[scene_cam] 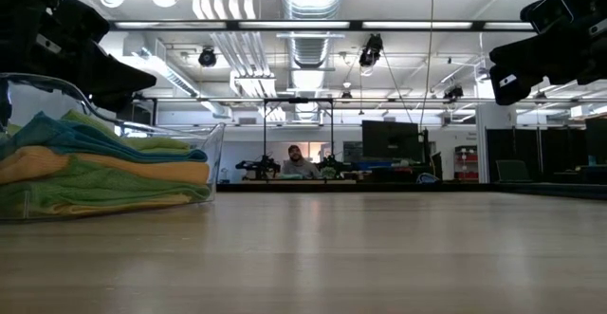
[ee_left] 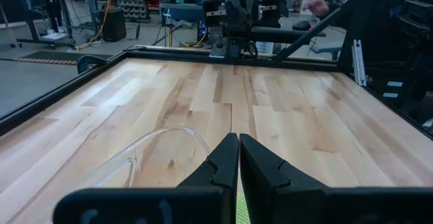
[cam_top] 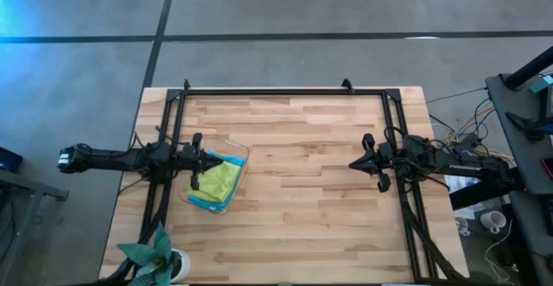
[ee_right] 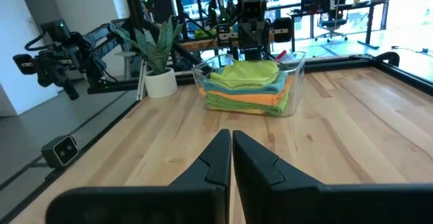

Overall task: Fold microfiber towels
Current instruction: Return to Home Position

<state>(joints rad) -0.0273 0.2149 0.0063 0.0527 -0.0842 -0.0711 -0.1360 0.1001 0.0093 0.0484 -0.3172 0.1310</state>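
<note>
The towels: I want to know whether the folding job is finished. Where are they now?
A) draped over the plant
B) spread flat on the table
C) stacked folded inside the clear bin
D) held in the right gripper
C: the towels lie folded in a stack inside the clear bin.

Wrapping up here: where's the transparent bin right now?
High view: the transparent bin sits on the table's left side, beneath the left gripper, potted plant nearby.

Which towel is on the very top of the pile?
The lime green towel. It lies over the light blue towel, with the orange towel lower down in the clear box.
</note>
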